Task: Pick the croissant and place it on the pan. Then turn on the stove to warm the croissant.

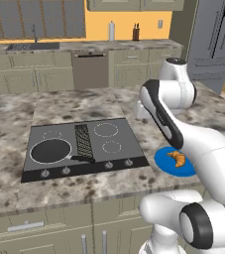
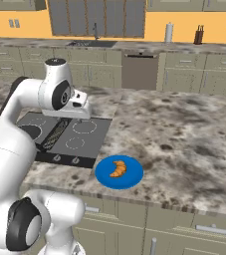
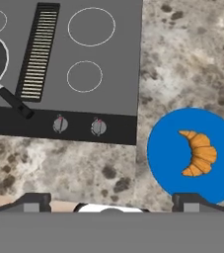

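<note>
Speckled grey-brown stone forms the tabletop (image 1: 84, 183), an island with pale cabinets below it and more cabinets along the orange far wall. One stove (image 1: 84, 144) is set into it, showing four white ring burners, one central grille strip (image 1: 84, 141) and four small round knobs along its near edge. One black pan (image 1: 51, 151) sits on the near-left burner, its short handle pointing right toward the grille. To the right of the stove, just beside its near-right corner, lies one flat blue plate (image 2: 132, 177) close to the tabletop's near edge. One croissant (image 2: 117, 169) rests on that plate, well apart from the pan. The tool (image 3: 111, 201) hangs above the tabletop near the stove's near-right corner, its two dark fingertips (image 3: 33, 201) spread wide and holding nothing.
</note>
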Motion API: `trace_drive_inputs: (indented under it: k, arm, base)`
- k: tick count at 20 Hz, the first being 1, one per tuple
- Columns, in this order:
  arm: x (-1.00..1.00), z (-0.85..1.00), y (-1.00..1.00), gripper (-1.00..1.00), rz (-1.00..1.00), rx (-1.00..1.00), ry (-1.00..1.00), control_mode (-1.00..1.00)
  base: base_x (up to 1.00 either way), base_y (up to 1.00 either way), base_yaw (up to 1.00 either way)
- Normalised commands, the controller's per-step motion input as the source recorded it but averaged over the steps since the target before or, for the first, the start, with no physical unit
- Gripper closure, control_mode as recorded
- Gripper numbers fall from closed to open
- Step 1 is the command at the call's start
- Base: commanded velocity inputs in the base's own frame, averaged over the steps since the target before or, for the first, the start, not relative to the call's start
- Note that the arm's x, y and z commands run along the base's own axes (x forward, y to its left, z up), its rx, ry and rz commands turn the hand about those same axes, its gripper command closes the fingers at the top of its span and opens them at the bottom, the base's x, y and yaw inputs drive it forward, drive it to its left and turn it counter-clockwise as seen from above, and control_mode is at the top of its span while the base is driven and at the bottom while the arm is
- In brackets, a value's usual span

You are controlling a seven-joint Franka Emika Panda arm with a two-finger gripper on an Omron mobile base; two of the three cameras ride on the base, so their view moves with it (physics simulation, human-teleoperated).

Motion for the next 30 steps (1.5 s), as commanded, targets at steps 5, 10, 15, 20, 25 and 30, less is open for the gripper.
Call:
trace_drive_inputs:
  k: [5, 10, 15, 20, 25, 30]
  arm:
    - [-0.05, -0.22, -0.16, -1.0, 0.0, 0.0, 0.0, -1.0]
    - [0.0, -0.17, -0.26, -1.0, 0.0, 0.0, 0.0, -1.0]
    - [0.0, -0.16, -0.24, -1.0, 0.0, 0.0, 0.0, -1.0]
    - [0.0, -0.12, -0.19, -1.0, 0.0, 0.0, 0.0, -1.0]
    - [0.0, -0.04, -0.27, -1.0, 0.0, 0.01, 0.0, -1.0]
    - [0.0, -0.08, -0.39, -1.0, 0.0, 0.0, 0.0, -1.0]
  base:
    - [0.0, 0.0, 0.0]
    - [0.0, 0.0, 0.0]
    - [0.0, 0.0, 0.0]
    - [0.0, 0.0, 0.0]
    - [0.0, 0.0, 0.0]
    - [0.0, 0.0, 0.0]
